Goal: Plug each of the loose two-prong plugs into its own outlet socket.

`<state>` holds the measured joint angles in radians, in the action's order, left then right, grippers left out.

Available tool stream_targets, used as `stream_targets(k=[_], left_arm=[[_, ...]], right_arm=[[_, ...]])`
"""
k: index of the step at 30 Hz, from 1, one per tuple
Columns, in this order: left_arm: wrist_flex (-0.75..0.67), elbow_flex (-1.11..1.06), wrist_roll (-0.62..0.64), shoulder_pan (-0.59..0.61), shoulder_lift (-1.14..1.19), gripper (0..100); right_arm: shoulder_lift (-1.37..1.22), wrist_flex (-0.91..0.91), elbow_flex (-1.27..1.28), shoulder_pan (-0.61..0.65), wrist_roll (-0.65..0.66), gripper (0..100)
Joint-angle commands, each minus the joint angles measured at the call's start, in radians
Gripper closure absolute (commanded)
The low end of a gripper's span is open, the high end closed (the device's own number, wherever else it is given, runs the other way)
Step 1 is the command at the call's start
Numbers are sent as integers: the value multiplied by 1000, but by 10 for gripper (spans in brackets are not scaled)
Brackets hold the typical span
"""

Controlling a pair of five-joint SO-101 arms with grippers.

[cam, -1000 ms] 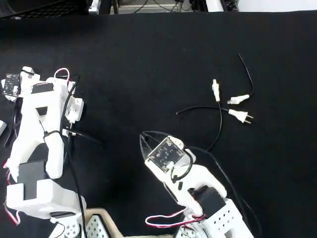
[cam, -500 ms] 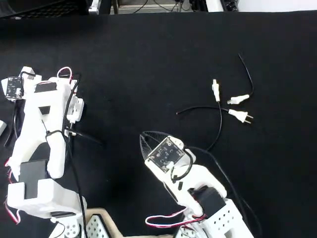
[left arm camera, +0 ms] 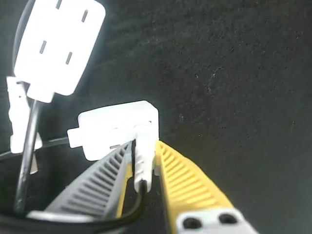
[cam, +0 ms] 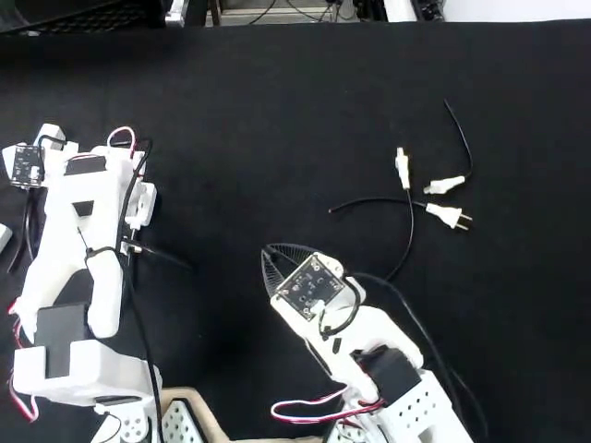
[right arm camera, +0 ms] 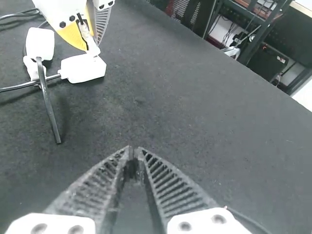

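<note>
My left gripper (left arm camera: 144, 148) has its grey and yellow fingers shut on a white two-prong plug (left arm camera: 143, 158), which is pressed against a small white outlet block (left arm camera: 114, 127). A second white outlet block (left arm camera: 58, 44) with open slots lies just beyond. Three loose white plugs (cam: 403, 166), (cam: 446, 185), (cam: 449, 218) on black cords lie at the table's right. My right gripper (right arm camera: 132, 155) is shut with nothing in it, low over the black cloth at the table's middle front (cam: 268, 256). The right wrist view also shows the left gripper (right arm camera: 85, 30) at the outlet block (right arm camera: 84, 68).
The black cloth table (cam: 277, 111) is bare along the far edge. A black cord (cam: 157, 254) trails from the left arm (cam: 78, 240). A black cord runs from one of the loose plugs toward the right arm. Racks and cables stand past the far edge.
The left arm's wrist has shifted slightly to the right. The right arm and the three loose plugs have kept still.
</note>
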<state>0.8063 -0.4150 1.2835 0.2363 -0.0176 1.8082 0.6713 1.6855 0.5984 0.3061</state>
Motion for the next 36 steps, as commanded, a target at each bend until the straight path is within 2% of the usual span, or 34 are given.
stream_targets(k=[1, 8, 15, 29, 36], left_arm=[[-15, 5, 0, -13, -51, 971], [-15, 7, -2, -35, -49, 971], [-15, 13, -60, -51, -49, 971], [-5, -62, -55, -2, -48, 972], [72, -42, -61, -1, -49, 972]], right_arm=[[136, -18, -4, -15, -11, 986], [136, -17, -4, -15, -11, 986], [136, -17, -4, -15, -11, 986], [136, -15, -4, -15, -11, 986], [136, -18, -4, -15, -11, 986]])
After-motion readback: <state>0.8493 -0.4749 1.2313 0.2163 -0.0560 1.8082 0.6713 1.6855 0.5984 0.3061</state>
